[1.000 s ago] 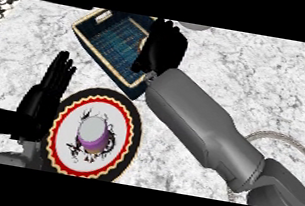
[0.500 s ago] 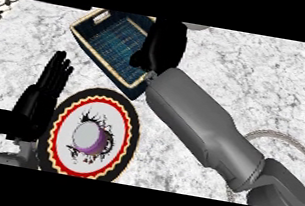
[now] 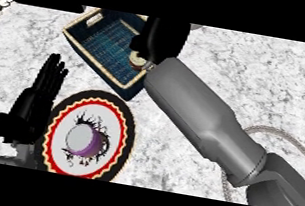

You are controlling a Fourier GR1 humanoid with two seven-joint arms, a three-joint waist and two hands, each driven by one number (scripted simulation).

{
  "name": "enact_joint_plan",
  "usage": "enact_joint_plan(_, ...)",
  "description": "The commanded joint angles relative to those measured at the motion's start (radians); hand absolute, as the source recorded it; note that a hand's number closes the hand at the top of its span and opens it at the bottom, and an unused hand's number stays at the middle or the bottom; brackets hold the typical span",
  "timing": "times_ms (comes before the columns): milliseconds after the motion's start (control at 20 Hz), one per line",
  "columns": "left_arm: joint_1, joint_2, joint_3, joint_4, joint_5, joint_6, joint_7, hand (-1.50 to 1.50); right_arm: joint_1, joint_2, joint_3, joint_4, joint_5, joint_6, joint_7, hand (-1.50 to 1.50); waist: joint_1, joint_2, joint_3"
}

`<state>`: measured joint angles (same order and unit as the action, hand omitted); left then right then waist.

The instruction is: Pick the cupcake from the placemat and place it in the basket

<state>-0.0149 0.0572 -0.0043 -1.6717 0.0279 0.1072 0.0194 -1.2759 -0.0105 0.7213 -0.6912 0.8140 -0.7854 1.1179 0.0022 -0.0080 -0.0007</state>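
While the left hand [image 3: 33, 100] rests open with straight fingers pointing up near the counter's [image 3: 264, 83] front-left corner, holding nothing, the work belongs to the other arm. Just beside that resting hand lies the round placemat [image 3: 90, 135], black at the border with a red scalloped ring, a white field and a purple cup-like object with a pale top standing on it.

Further along, toward the counter's rear edge, stands the basket [image 3: 98, 40], a rectangular one with a dark blue woven floor and pale rim. Over its right end the right hand [image 3: 163, 38] hangs with fingers curled downward and no cupcake in them; below the fingers shows a pale tan, rounded side with a darker top, set against the basket's right wall.

The step in hand looks like moving the hand away. To do it well, the hand should lift straight up without brushing the rim.
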Motion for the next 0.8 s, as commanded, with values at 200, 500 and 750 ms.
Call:
enact_joint_plan(200, 0.036, -0.002, 0.005, -0.022, -0.013, 0.018, -0.005, 0.0, -0.008, -0.066, -0.144, -0.118, 0.119, -0.061, 0.236, -1.5, -0.047, -0.018, 0.002)
enact_joint_plan(500, 0.031, 0.004, 0.028, -0.043, 0.0, 0.03, 0.029, 0.0, 0.184, -0.14, -0.173, -0.421, 0.172, 0.014, 0.192, -1.5, -0.077, -0.024, 0.003)
enact_joint_plan(750, 0.076, -0.004, -0.005, -0.076, -0.016, 0.023, 0.028, 0.0, 0.338, -0.155, -0.181, -0.724, 0.233, 0.069, 0.214, -1.5, -0.06, -0.018, 0.002)
